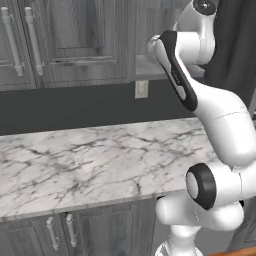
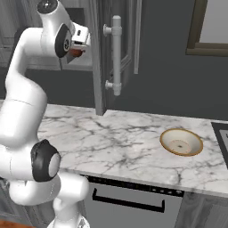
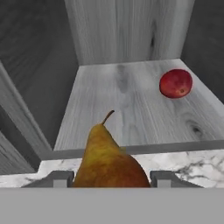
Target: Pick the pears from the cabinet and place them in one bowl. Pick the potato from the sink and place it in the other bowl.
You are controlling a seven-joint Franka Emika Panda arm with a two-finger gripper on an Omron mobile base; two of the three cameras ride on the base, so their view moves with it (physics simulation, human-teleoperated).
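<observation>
A brown pear [image 3: 109, 162] sits pinched between my gripper [image 3: 110, 178] fingers just outside the open cabinet [image 3: 131, 100], and may slip on the way to the cream bowl [image 2: 181, 142].

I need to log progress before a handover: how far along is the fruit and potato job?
Nothing looks delivered yet: the cream-tan bowl on the counter is empty. In hand: the gripper is shut on the brown pear, just outside the open cabinet. Left: bowl that pear, fetch the red apple from the shelf, then the potato.
</observation>
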